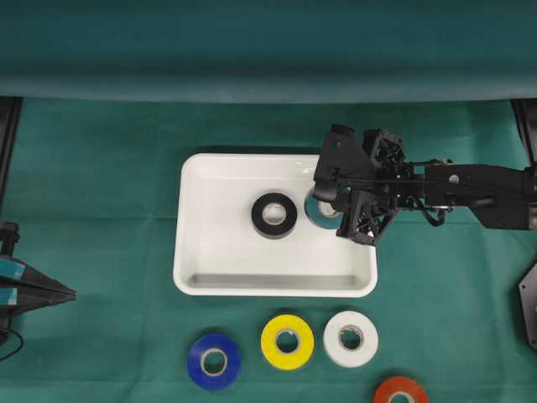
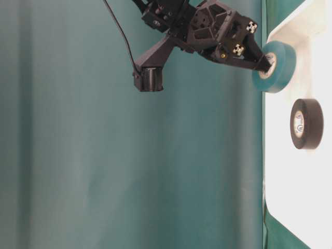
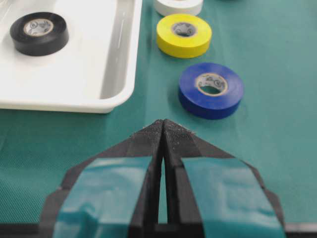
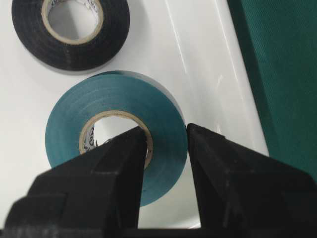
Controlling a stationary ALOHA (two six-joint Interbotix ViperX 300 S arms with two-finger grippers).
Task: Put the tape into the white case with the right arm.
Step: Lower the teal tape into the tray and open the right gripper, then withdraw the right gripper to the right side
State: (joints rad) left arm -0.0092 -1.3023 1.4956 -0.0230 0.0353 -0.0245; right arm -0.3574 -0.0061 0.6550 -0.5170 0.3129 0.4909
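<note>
Currently, the green tape (image 4: 114, 134) is pinched through its wall by the right gripper (image 4: 166, 144) jaws, one finger in the core, held over the case (image 1: 218, 252) near its right rim. A black roll (image 1: 274, 215) lies flat inside the case. Left gripper (image 3: 162, 130) jaws are shut, empty. Blue (image 1: 214, 361), yellow (image 1: 287, 341), white (image 1: 351, 338) and orange (image 1: 401, 392) rolls sit on the green-clothed table (image 1: 101, 193); a green curtain (image 1: 252, 50) is hung behind.

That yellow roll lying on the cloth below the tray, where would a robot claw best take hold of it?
Probably across its wall, from straight above. The yellow roll lies flat on the green cloth with its hole facing up, so one finger can drop into the hole and the other outside. The right gripper pinches the green roll this way.
</note>
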